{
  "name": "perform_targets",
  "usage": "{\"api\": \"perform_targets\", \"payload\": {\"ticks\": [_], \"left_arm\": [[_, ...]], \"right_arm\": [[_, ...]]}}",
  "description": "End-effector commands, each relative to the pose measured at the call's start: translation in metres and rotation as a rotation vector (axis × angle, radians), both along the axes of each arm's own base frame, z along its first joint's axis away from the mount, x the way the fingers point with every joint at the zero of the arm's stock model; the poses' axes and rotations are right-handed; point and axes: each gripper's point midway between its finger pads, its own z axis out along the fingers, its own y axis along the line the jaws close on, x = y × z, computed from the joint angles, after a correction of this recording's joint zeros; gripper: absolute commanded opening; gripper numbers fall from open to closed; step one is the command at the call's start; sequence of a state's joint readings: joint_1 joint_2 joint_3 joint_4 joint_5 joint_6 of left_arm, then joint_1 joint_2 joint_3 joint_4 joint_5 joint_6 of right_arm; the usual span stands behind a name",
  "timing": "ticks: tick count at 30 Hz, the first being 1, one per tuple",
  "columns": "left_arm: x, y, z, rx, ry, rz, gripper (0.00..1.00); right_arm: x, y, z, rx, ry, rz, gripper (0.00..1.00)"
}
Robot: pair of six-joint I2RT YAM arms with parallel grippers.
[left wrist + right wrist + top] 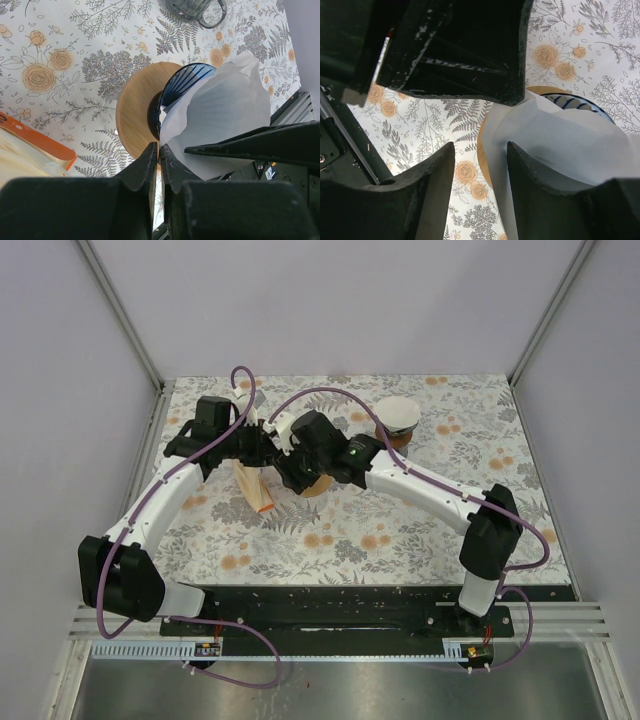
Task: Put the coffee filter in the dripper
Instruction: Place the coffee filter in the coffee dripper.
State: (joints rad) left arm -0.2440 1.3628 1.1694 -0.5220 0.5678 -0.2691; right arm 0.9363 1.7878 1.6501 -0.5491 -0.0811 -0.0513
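Observation:
The white paper coffee filter (pixel 220 115) hangs opened over the blue ribbed dripper (pixel 182 82), which sits on a round wooden base (pixel 135 107). My left gripper (pixel 161 150) is shut on the filter's lower edge. In the right wrist view the filter (pixel 560 140) bulges above the dripper's rim (pixel 570 102). My right gripper (pixel 480 165) is open, one finger (pixel 530 175) lying against the paper and the paper's edge between the jaws. From above, both grippers (pixel 268 445) (pixel 296 472) meet over the base (pixel 318 486) and hide the dripper.
A tan pack of filters with an orange edge (pixel 255 488) (pixel 35 142) lies left of the dripper. A glass mug (pixel 195 10) (pixel 397 420) stands behind it to the right. Grey walls enclose the floral tablecloth (pixel 340 540).

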Motion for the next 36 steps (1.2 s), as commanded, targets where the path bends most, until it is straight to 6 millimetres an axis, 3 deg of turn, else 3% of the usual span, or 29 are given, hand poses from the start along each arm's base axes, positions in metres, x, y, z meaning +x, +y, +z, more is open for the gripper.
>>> {"api": "perform_targets", "payload": {"ticks": [1, 6, 12, 13, 17, 22, 27, 36], "left_arm": [[0.008, -0.004, 0.016, -0.020, -0.052, -0.001, 0.11], [0.008, -0.004, 0.016, -0.021, -0.051, -0.004, 0.11], [0.008, -0.004, 0.019, -0.022, -0.058, -0.005, 0.11], [0.008, -0.004, 0.018, -0.021, -0.058, -0.004, 0.11], [0.009, -0.002, 0.017, -0.014, -0.061, 0.000, 0.11], [0.009, -0.002, 0.018, -0.011, -0.067, -0.002, 0.16], [0.009, -0.002, 0.021, -0.005, -0.076, -0.004, 0.30], [0.011, 0.000, 0.031, 0.008, -0.103, -0.003, 0.50]], "right_arm": [[0.005, 0.010, 0.007, 0.024, -0.033, -0.020, 0.47], [0.005, 0.010, 0.002, 0.012, -0.035, -0.014, 0.24], [0.004, 0.007, 0.002, 0.003, -0.046, 0.000, 0.20], [0.004, 0.007, 0.002, 0.003, -0.047, -0.001, 0.22], [0.002, 0.007, 0.007, 0.010, -0.047, 0.009, 0.51], [-0.009, 0.008, 0.025, 0.054, -0.048, 0.061, 0.67], [-0.022, 0.004, 0.052, 0.102, -0.067, 0.119, 0.83], [-0.023, -0.006, 0.073, 0.124, -0.089, 0.114, 0.90]]}}
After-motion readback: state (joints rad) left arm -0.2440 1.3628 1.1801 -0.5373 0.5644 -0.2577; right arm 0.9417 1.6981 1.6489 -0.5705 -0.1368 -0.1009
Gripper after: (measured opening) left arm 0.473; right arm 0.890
